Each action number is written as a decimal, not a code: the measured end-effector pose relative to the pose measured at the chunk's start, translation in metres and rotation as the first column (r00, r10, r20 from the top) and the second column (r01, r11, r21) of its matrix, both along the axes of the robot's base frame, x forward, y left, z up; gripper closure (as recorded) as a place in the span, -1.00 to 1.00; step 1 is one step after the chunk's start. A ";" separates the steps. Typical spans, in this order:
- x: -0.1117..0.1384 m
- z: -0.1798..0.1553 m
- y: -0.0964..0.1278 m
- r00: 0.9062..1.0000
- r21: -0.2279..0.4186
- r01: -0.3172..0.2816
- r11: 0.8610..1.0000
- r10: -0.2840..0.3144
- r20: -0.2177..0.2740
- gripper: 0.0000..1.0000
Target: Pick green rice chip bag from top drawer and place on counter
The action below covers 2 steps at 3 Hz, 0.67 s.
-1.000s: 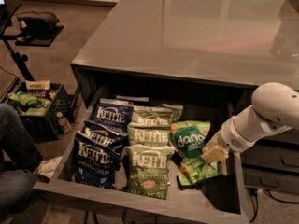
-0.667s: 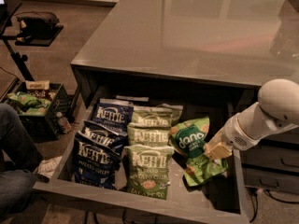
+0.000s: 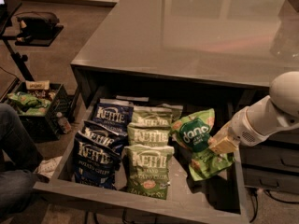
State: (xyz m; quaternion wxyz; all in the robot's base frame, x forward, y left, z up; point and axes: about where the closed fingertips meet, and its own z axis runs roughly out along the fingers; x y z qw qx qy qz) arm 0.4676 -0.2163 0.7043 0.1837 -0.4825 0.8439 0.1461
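Observation:
The green rice chip bag [image 3: 194, 134] is in the right part of the open top drawer [image 3: 140, 204], tilted up with its top edge raised toward the counter's underside. My gripper [image 3: 216, 146] comes in from the right on a white arm and is shut on the bag's right edge, low inside the drawer. The counter [image 3: 196, 31] is a glossy grey-brown top just behind and above the drawer.
Olive-green Kettle bags [image 3: 149, 164] lie in the drawer's middle and blue Kettle bags [image 3: 98, 153] on its left. Narrower closed drawers [image 3: 271, 167] sit under my arm at the right. A black crate [image 3: 35, 106] and a person's leg [image 3: 14, 143] are at the left.
The green bag has lifted and tilted more upright with my gripper on it, and my arm has moved slightly up and to the right.

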 end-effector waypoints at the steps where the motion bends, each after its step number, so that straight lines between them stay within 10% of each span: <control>1: 0.000 0.013 -0.002 1.000 -0.002 0.006 1.000 -0.006 0.024 1.00; 2: -0.003 0.031 0.001 0.999 -0.002 -0.008 1.000 0.008 0.049 1.00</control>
